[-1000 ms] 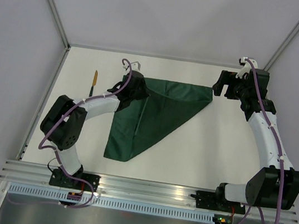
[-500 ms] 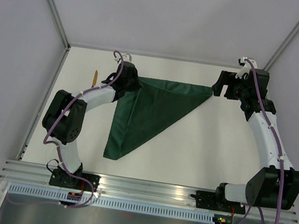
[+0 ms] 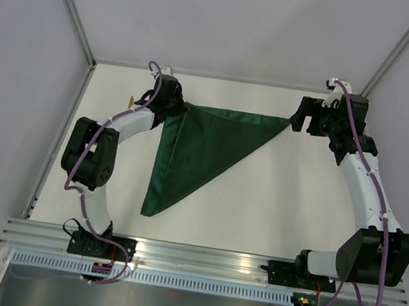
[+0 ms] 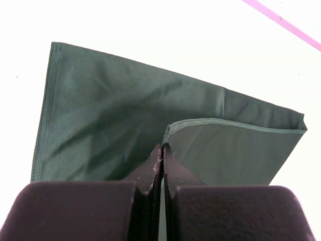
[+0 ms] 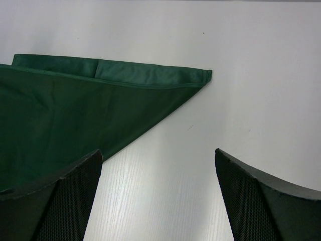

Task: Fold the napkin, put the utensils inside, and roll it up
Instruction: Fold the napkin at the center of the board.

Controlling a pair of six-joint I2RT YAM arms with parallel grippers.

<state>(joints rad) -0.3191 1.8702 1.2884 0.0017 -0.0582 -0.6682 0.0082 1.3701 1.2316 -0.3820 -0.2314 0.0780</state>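
left gripper [image 4: 162, 149]: clamped on napkin [image 3: 206, 142] corner
right gripper [image 5: 156, 155]: jaws wide, empty, beside napkin tip
risk: thin pinch slips, fold skews

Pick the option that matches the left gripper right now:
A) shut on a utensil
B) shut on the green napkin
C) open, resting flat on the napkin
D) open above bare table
B: in the left wrist view the left gripper has its fingers pressed together, with a hemmed edge of the napkin pinched between their tips.
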